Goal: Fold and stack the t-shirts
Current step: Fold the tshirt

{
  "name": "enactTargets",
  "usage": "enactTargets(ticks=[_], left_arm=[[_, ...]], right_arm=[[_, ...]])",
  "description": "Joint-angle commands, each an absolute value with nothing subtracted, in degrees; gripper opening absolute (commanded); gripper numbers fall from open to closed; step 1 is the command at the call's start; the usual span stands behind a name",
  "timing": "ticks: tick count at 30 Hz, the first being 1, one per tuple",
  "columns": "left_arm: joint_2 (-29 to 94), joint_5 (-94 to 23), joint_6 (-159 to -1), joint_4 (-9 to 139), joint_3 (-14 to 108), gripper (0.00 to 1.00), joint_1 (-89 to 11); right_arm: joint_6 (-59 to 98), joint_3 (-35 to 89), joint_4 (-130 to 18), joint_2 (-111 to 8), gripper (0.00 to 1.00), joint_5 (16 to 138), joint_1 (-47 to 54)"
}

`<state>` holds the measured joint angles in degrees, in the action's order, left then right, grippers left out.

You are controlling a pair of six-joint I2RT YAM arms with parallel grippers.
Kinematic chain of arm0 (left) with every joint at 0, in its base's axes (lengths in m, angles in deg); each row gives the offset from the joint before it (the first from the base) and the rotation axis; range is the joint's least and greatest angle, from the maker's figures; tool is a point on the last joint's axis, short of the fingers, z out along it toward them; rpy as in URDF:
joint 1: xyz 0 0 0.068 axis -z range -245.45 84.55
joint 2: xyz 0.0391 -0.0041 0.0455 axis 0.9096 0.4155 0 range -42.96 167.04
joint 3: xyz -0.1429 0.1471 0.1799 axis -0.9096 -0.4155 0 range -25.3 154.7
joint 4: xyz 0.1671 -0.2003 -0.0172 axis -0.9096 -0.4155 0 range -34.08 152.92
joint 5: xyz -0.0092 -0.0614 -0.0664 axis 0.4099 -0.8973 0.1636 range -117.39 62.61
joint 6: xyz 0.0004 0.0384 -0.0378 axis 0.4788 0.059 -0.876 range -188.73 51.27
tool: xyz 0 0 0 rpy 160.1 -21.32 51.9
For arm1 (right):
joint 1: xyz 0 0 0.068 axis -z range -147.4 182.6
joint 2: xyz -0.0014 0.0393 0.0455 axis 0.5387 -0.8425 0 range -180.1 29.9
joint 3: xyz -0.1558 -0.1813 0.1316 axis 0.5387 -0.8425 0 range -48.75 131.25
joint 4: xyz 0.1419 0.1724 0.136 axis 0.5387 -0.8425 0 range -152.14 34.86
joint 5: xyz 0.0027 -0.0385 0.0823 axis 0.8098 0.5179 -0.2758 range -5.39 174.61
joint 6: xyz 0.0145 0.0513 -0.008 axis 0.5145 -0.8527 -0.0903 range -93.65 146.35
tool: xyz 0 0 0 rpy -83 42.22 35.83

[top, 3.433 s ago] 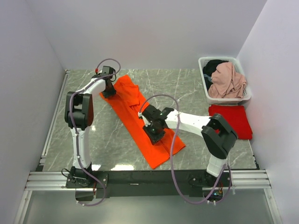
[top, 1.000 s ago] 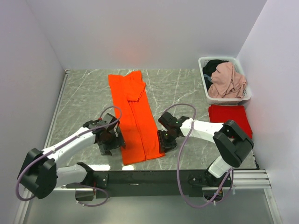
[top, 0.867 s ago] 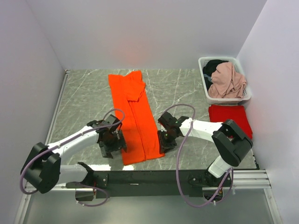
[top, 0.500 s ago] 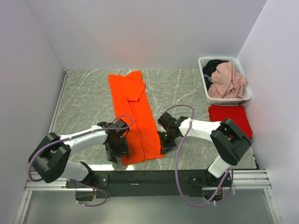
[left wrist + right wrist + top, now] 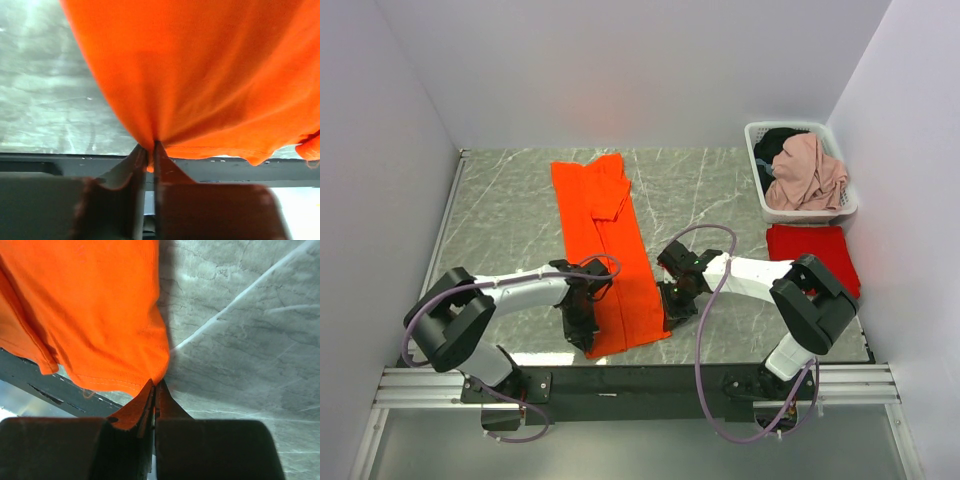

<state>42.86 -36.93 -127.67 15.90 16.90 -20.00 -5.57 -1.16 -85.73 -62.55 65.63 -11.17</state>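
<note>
Top view, lower left of centre: left claw (image 5: 150, 147) clamped on the near left corner of the orange t-shirt (image 5: 605, 240), which lies as a long strip down mid-frame. The right claw (image 5: 154, 382) pinches its near right corner. The red t-shirt (image 5: 815, 255) lies folded at the right edge, below the laundry basket (image 5: 752, 135).

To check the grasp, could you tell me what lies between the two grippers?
The near hem of the orange t-shirt, running from the left gripper to the right gripper; the top view shows it.
</note>
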Motion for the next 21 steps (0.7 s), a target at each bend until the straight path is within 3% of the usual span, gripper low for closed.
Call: enactTargets(ticks=[1,11,21], left_arm=[[45.5,-35.7,-129.0,19.0,16.1,0.04,-17.9],[36.5,-40.8,-132.5,16.7,16.3,0.01,-11.7],[42.5,-28.5,-115.6,16.7,33.9,0.01,-36.3]], right_arm=[[-4.5,-1.8,-87.3,-62.4,0.0,69.3,-12.0],[-0.8,0.0,-95.9,-54.4,0.0,65.2,-12.0],[8.6,29.0,-96.8,-67.5,0.0,74.2,-5.5]])
